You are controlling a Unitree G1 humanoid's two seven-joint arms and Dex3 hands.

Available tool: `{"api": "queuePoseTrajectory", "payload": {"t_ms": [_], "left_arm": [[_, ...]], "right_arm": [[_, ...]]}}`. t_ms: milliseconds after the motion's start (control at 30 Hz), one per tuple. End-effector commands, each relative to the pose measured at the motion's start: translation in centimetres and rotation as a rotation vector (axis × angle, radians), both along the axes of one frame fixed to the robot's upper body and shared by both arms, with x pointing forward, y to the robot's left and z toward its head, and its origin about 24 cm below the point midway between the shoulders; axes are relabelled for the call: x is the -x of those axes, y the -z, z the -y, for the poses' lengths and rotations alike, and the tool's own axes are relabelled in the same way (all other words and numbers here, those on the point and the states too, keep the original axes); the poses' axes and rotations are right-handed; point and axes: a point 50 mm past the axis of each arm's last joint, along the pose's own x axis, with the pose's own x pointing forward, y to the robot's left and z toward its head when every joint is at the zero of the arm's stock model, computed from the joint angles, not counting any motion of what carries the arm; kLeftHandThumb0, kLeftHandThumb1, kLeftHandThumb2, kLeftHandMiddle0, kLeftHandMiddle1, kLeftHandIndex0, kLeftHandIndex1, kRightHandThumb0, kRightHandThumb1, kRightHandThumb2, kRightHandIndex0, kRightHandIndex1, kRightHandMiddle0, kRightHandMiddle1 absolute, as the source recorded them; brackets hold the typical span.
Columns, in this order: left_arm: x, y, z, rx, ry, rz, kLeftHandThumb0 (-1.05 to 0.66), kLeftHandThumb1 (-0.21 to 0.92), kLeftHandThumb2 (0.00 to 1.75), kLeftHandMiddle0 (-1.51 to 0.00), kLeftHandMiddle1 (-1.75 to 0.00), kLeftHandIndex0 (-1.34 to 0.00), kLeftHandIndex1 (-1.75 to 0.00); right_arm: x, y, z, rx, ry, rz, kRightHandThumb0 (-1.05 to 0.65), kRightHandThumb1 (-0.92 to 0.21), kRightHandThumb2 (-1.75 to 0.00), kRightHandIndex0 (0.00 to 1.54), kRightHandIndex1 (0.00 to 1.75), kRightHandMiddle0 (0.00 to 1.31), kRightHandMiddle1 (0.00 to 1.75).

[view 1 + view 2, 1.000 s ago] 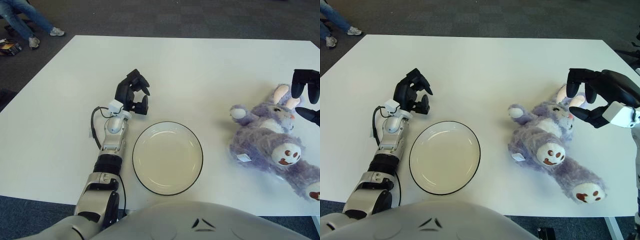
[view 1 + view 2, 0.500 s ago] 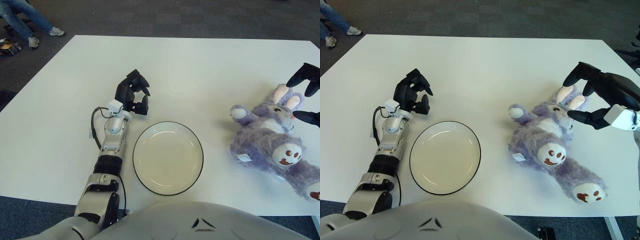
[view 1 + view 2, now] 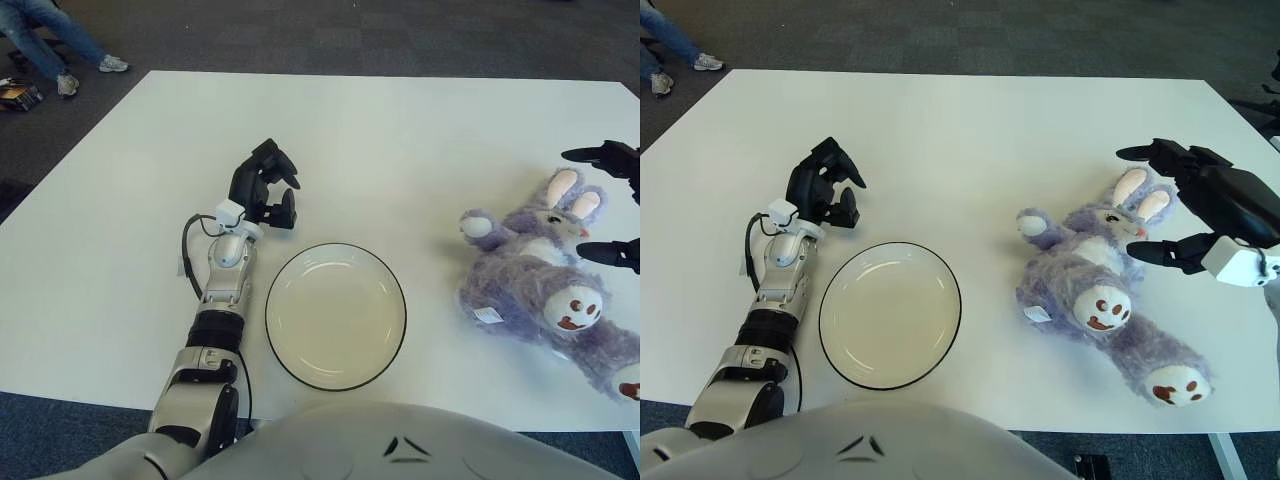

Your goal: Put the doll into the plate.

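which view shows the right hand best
The right eye view. There the whole right hand shows, fingers spread wide beside the purple doll's head and holding nothing. The left eye view cuts it off at the frame edge, leaving only two dark fingertips visible.

A white square surface (image 3: pixel 420 130) fills most of the view, on dark grey carpet (image 3: pixel 350 35). At the far left corner, a person's legs (image 3: pixel 55 40) in blue jeans and pale sneakers. A small dark object (image 3: pixel 18 95) lies on the carpet nearby.
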Motion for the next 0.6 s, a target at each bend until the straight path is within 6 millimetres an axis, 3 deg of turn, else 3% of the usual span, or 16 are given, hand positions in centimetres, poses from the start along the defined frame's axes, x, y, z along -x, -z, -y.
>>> {"api": "queuePoseTrajectory", "payload": {"t_ms": [0, 167, 567], "left_arm": [[1.5, 2.9, -0.6, 0.006, -0.02, -0.105, -0.01, 0.13, 1.53, -0.64, -1.75, -0.63, -1.75], [1.5, 2.9, -0.6, 0.001, -0.02, -0.106, -0.01, 0.13, 1.53, -0.63, -1.75, -0.63, -1.75], [1.5, 3.0, -0.6, 0.0, -0.015, -0.104, -0.01, 0.14, 1.53, -0.63, -1.75, -0.63, -1.75]], "right_arm": [[0.2, 0.0, 0.0, 0.046, -0.004, -0.006, -0.81, -0.61, -0.67, 0.0, 0.12, 0.0, 0.08], [0.4, -0.3, 0.1, 0.117, 0.005, -0.087, -0.88, -0.73, -0.55, 0.0, 0.02, 0.0, 0.01], [0.9, -1.3, -0.3, 0.164, -0.048, -0.224, -0.92, -0.9, -0.4, 0.0, 0.0, 0.0, 0.01]]}}
